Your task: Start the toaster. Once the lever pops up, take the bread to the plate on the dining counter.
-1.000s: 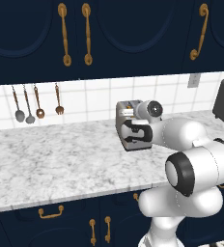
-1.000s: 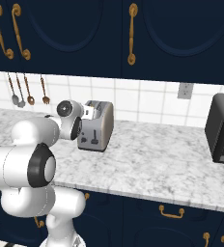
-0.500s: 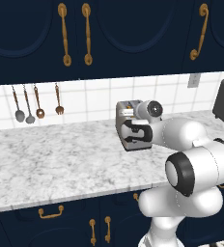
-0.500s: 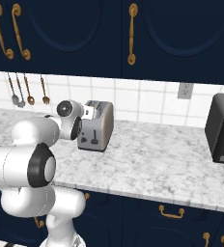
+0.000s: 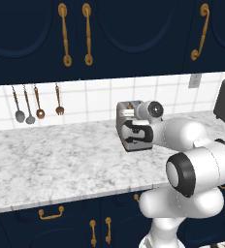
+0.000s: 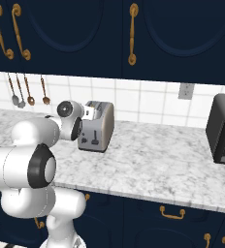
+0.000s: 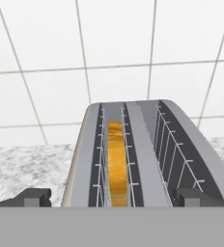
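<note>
Gripper point(image 7: 112, 198) fully open, holding nothing, tips spread to either side of the toaster's left slot at its near end. Toaster stands on the worktop point(image 5: 61, 164) against the tiled wall point(image 7: 114, 58). Bread point(image 7: 117, 164) sits edge-up in the left slot, right slot vacant. Hand is level with the toaster's control face point(image 6: 91, 137), probably lined up for the lever; the lever itself can be made out.

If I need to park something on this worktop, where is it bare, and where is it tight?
Bare marble runs from the toaster to the dark appliance, and from the toaster left, below the hanging utensils. It is crowded at the toaster's control end, where the arm hovers with open jaws.
</note>
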